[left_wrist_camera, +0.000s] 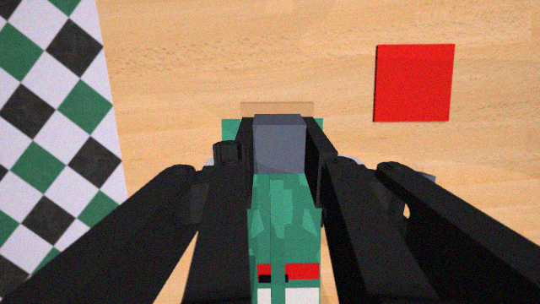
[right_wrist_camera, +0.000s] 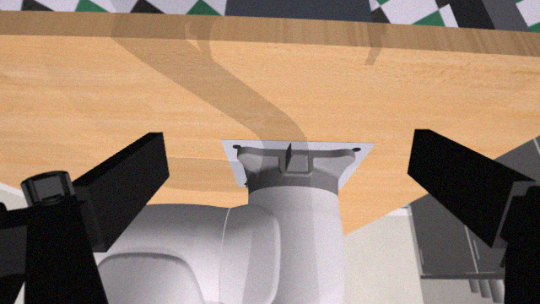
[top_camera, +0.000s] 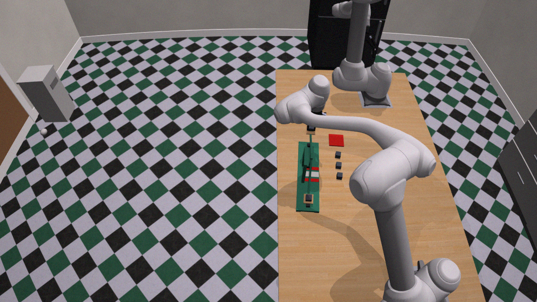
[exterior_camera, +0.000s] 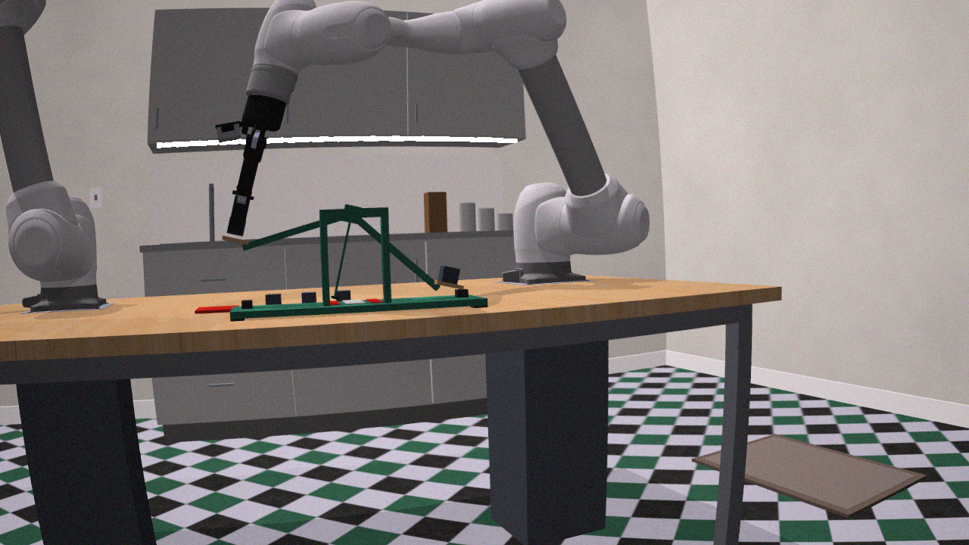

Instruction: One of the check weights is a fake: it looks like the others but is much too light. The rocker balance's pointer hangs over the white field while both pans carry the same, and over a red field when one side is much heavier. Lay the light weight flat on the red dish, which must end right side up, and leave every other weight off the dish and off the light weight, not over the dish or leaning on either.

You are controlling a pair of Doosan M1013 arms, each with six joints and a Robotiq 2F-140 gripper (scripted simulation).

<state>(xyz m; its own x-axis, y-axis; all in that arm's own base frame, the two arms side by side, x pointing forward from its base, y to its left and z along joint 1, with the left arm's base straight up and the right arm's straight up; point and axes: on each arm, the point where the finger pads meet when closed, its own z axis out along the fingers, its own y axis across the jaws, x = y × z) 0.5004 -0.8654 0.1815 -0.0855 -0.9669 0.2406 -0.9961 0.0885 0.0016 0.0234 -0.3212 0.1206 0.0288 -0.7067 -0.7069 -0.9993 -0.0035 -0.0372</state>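
Clamped in the left jaws by opposite flat sides, the high weight (top_camera: 311, 128) (left_wrist_camera: 279, 148) – probably light, stiff, best kept level for the dish (top_camera: 336, 140) (exterior_camera: 213, 309) (left_wrist_camera: 413, 83) – with right jaws wide apart.

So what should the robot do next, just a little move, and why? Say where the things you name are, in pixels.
I'd guess the left gripper (top_camera: 311, 126) (exterior_camera: 235, 233) (left_wrist_camera: 277, 136) should gently open and let go. It's squeezing a check weight (top_camera: 311, 128) (left_wrist_camera: 278, 149) right at the high pan (top_camera: 310, 132) (exterior_camera: 245, 241) (left_wrist_camera: 276, 109). The pointer (exterior_camera: 342, 260) hangs by a red field (top_camera: 312, 168) (exterior_camera: 334, 303) (left_wrist_camera: 302, 271), but holding the weight could fool the balance, so a free test seems fairer.
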